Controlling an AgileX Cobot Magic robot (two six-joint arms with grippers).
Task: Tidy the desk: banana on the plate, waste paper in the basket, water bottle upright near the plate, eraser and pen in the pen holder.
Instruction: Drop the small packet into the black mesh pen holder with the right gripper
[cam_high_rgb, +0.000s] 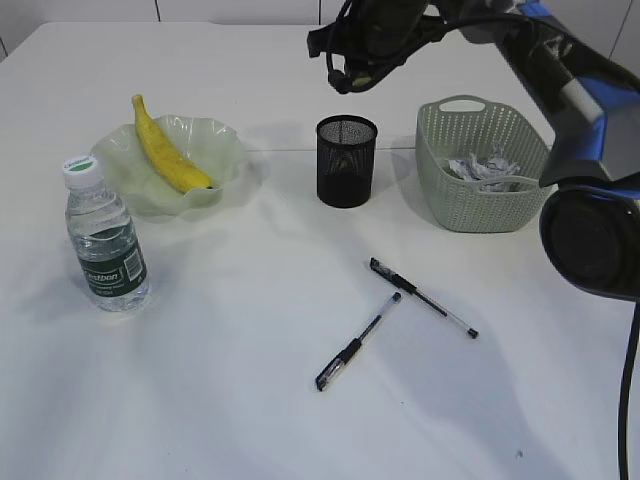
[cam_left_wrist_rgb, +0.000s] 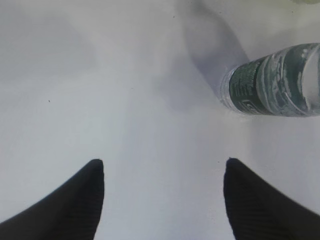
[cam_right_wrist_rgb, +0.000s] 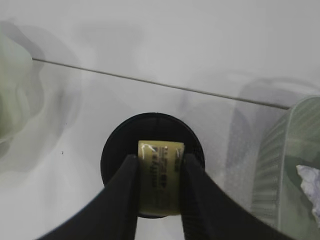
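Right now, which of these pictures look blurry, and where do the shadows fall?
Exterior view: sharp; soft shadows beside the water bottle and pen holder. Left wrist view: bottle blurred, its shadow stretching up the table; the dark fingers soft-edged. Right wrist view: eraser between the fingers is out of focus; basket hazy.

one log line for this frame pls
right gripper: holds eraser above pen holder | left gripper: open, empty | two pens on table

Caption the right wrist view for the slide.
Right gripper holds the eraser directly above the pen holder.
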